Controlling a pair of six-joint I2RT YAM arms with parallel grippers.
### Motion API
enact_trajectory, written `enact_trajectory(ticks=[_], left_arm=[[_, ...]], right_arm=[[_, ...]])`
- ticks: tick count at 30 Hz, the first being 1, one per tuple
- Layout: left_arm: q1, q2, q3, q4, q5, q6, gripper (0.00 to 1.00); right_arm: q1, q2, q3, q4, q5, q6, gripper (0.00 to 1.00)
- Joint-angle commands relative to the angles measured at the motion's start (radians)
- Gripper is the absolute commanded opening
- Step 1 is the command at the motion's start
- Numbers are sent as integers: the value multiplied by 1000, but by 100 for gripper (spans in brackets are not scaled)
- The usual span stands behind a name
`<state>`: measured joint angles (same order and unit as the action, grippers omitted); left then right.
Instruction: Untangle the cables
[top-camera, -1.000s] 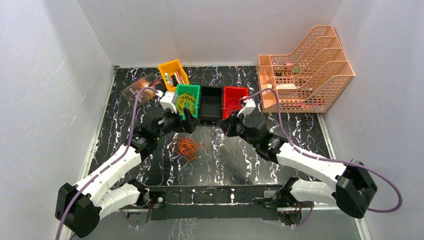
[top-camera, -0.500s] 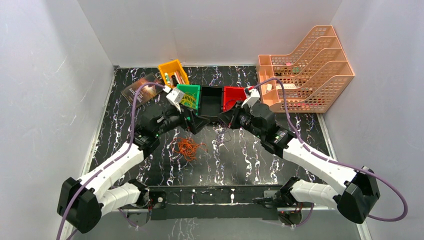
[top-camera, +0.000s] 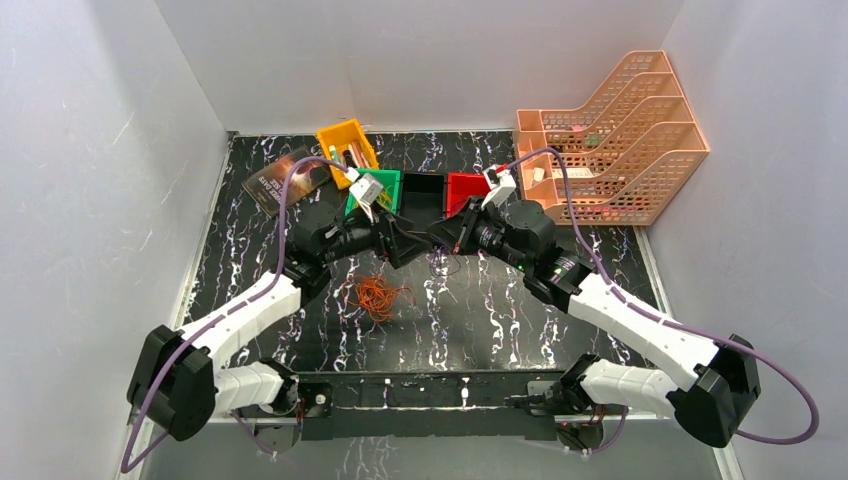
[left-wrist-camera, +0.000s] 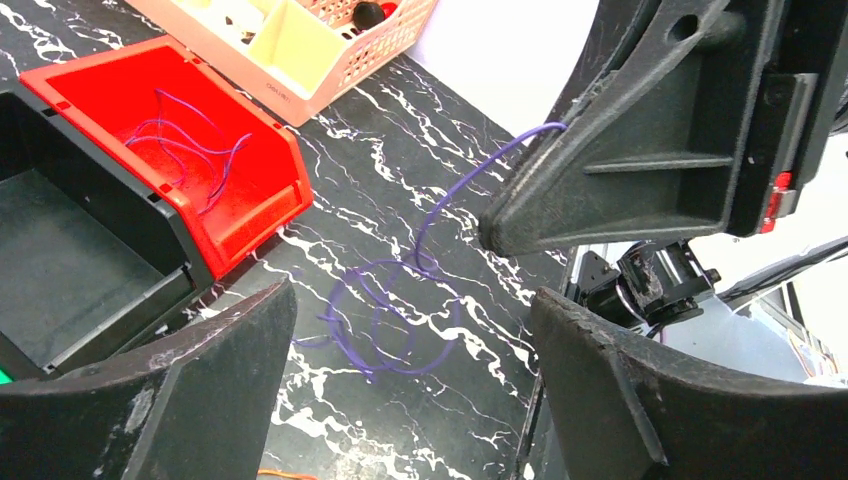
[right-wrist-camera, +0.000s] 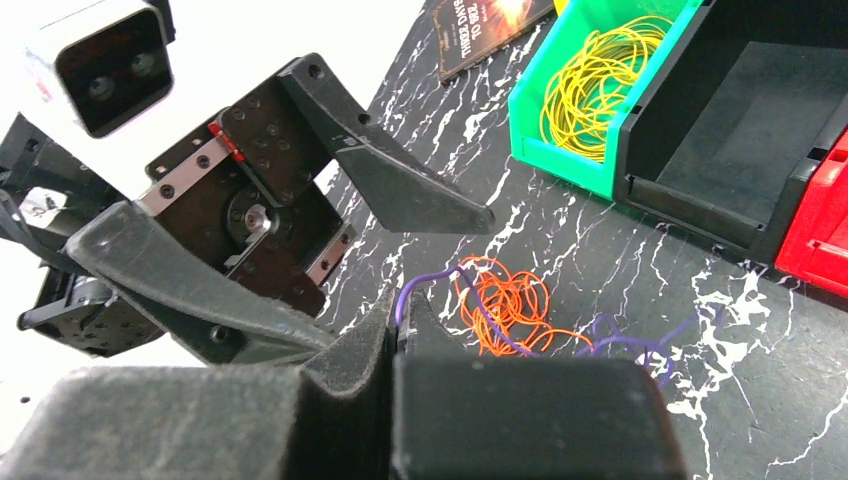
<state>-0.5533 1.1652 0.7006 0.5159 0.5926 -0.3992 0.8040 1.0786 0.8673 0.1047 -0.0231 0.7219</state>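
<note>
Pinching purple cable (left-wrist-camera: 432, 210), right pincer (right-wrist-camera: 400, 330), left pincer (left-wrist-camera: 410, 300) wide, black marbled table (top-camera: 500, 310), white walls (top-camera: 420, 60)

Black marbled surface (top-camera: 480, 320) between white walls. At the back, side by side and touching: green bin (right-wrist-camera: 560, 165), black bin (right-wrist-camera: 700, 205), red bin (left-wrist-camera: 250, 200). Behind the green one, askew, yellow bin (top-camera: 340, 135) with small items. Left of it, flat dark book (top-camera: 283, 180). Right rear, peach mesh rack (top-camera: 640, 160).

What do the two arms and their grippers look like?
The left arm and right arm have white shells on the long links and black joints. A thick purple cord runs along each. The left gripper and right gripper carry matte black, wedge-shaped fingers with a small red part at the base, and a white camera box on the wrist.
</note>
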Motion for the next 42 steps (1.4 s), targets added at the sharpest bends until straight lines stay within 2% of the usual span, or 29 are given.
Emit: enact_trajectory(ticks=[1,3,8,9,12,18,19,22,23,26,36,42], left_arm=[[-3,28,62,86,50,-27,81],[-4,44,72,90,64,-30,73],[-8,73,83,110,87,-52,61],[-8,77,85,114,92,-55,56],[-8,87,87,120,99,-64,32],[-8,87,81,128,82,-69,3],[-9,87,82,126,78,-70,0],[-9,90,87,115,69,-77,0],[-8,93,93,110,70,-78,0],[-10,108,105,76,68,-75,0],[-10,119,114,54,48,-96,0],[-10,120,109,55,56,-101,0]], right_arm=[[-6,-23,58,46,-34,17,0],[-8,-20,61,48,-37,19,0],[-8,-19,57,55,-42,29,0],[-8,-19,56,57,-41,32,0],[-8,-21,54,58,-39,33,0],[-8,-27,59,35,-6,8,0],[-8,-32,57,28,12,5,2],[-8,-47,46,10,76,5,34],[-8,-50,42,9,98,5,42],[-8,-47,37,23,133,5,52],[-8,38,40,105,75,5,56],[-8,76,39,138,61,8,49]])
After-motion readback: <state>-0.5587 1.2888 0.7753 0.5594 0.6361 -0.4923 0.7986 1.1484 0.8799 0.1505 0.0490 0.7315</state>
